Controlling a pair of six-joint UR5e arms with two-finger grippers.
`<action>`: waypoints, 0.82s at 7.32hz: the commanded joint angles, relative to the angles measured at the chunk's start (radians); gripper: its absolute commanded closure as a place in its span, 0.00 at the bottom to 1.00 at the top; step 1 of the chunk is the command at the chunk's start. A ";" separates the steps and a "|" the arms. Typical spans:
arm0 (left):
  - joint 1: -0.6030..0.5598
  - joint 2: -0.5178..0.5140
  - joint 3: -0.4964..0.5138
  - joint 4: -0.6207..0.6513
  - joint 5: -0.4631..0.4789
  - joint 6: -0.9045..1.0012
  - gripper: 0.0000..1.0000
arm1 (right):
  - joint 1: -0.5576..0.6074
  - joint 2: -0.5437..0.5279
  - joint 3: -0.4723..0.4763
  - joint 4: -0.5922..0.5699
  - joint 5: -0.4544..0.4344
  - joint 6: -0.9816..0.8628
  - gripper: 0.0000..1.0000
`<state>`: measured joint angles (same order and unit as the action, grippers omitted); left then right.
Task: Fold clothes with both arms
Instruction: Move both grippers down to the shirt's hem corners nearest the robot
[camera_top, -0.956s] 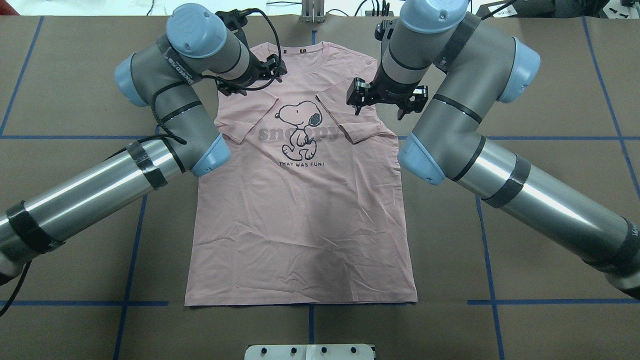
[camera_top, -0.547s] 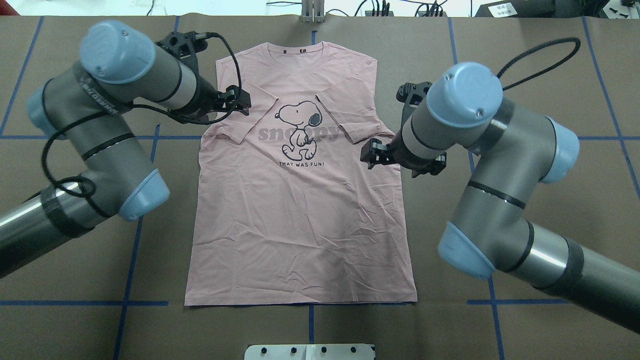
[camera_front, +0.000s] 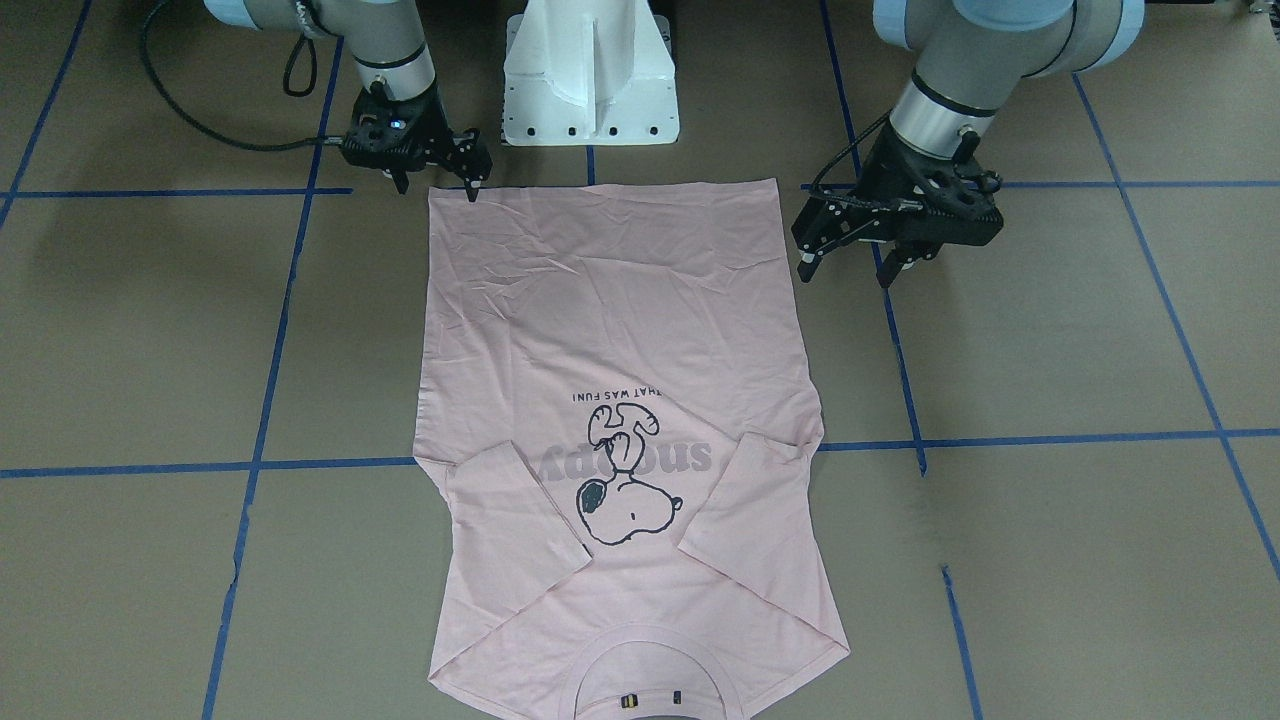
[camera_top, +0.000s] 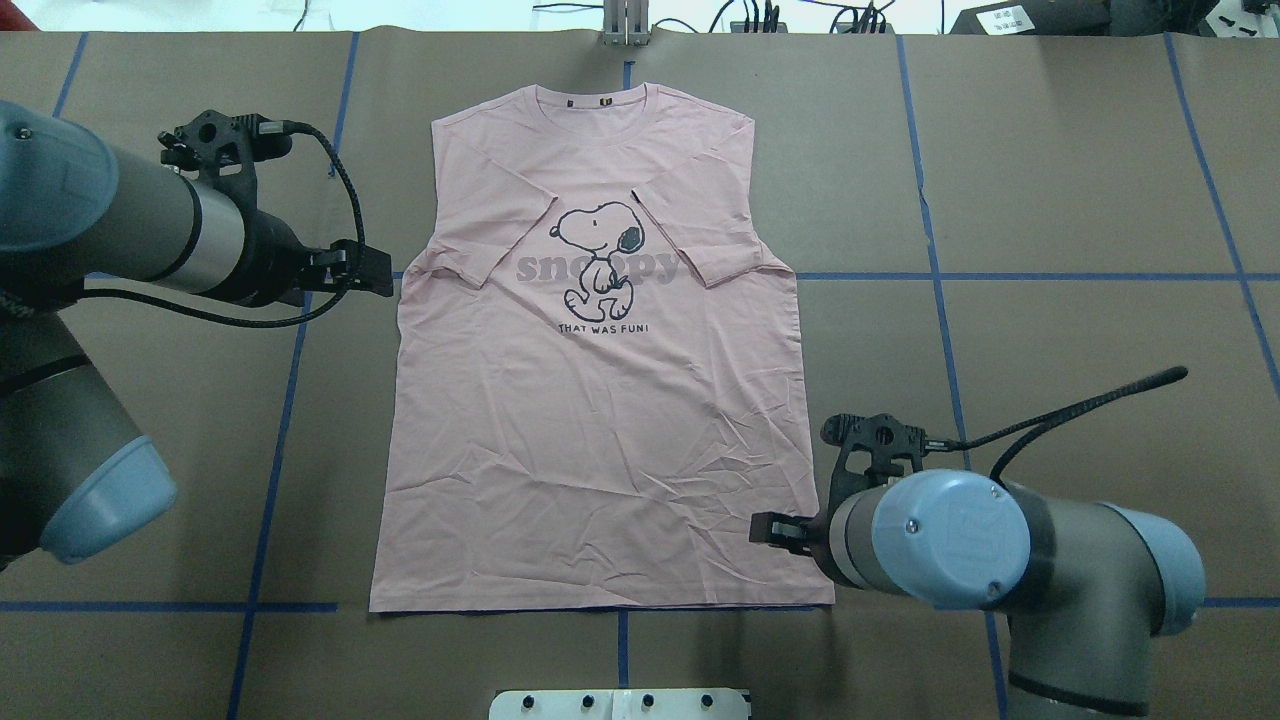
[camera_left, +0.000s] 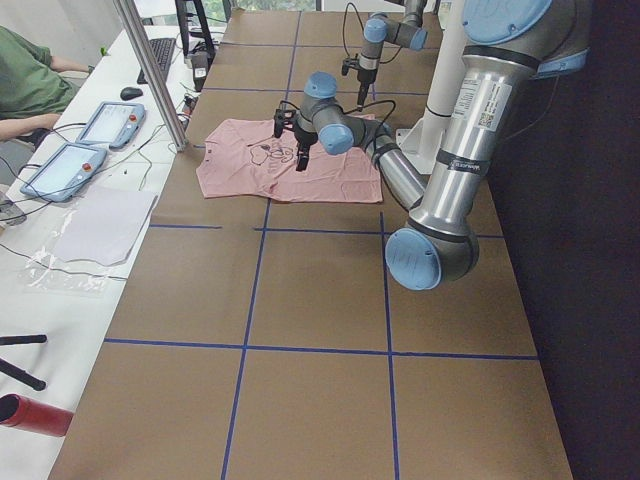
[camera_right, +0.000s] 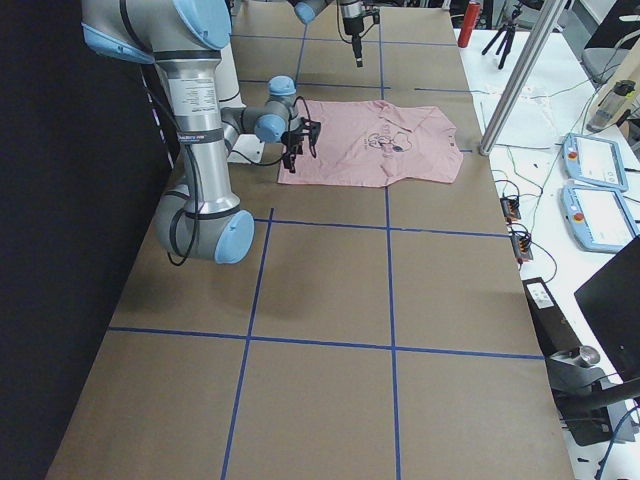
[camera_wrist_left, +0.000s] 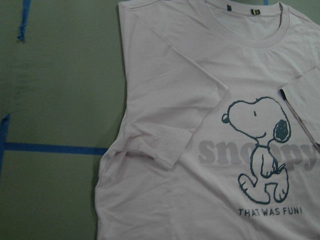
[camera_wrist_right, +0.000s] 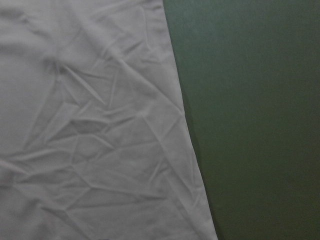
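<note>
The pale pink T-shirt (camera_top: 600, 430) lies flat, print up, with both sleeves folded in over the chest and the collar at the far edge. It also shows in the front view (camera_front: 620, 330). My left gripper (camera_top: 382, 275) is open and empty, raised well above the shirt's left edge by the folded sleeve; its fingers stand apart in the front view (camera_front: 845, 270). My right gripper (camera_top: 770, 530) is open and empty over the near right hem corner (camera_front: 437, 188). The left wrist view shows the Snoopy print (camera_wrist_left: 257, 135). The right wrist view shows the wrinkled shirt edge (camera_wrist_right: 75, 125).
The table is brown with blue tape lines (camera_top: 935, 275). The white pedestal base (camera_front: 590, 70) stands at the near edge behind the hem. A metal post (camera_top: 625, 20) stands at the far edge. Tablets (camera_right: 595, 190) lie on the operators' side table.
Both arms have drawn back from the collar area. The left gripper moved out to the shirt's left edge. The right gripper moved down to the near right hem corner. The shirt has not moved.
</note>
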<state>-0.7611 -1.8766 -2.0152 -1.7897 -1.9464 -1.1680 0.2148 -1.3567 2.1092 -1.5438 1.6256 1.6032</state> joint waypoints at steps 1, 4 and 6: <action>0.005 0.007 -0.004 -0.003 -0.006 -0.002 0.00 | -0.077 -0.035 -0.006 -0.001 -0.066 0.024 0.00; 0.005 0.005 -0.004 -0.010 -0.009 -0.002 0.00 | -0.077 -0.024 -0.072 0.001 -0.065 0.011 0.00; 0.005 0.005 -0.005 -0.010 -0.009 -0.002 0.00 | -0.071 -0.024 -0.077 0.001 -0.059 0.009 0.00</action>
<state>-0.7563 -1.8718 -2.0194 -1.7988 -1.9558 -1.1708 0.1421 -1.3807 2.0383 -1.5438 1.5630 1.6139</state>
